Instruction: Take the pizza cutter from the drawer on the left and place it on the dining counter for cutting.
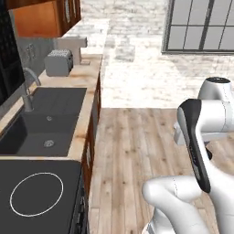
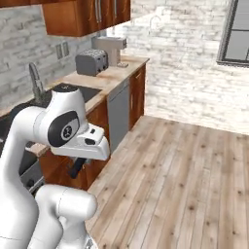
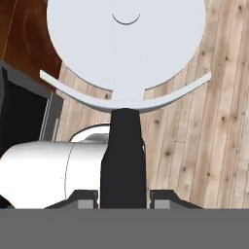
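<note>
The pizza cutter is in my gripper, which is shut on its slim black handle. Its round white wheel blade stands out in front of the fingertips, over the wooden floor. From the right base view, the black handle pokes down under my white hand, beside the brown cabinets of the kitchen worktop. My hand is held in the air next to the robot's body. The drawer and the dining counter are out of view.
A marble worktop runs along the left with a black cooktop, a dark sink with a tap, a grey toaster and a coffee machine. Open wooden floor stretches ahead to a brick wall with a window.
</note>
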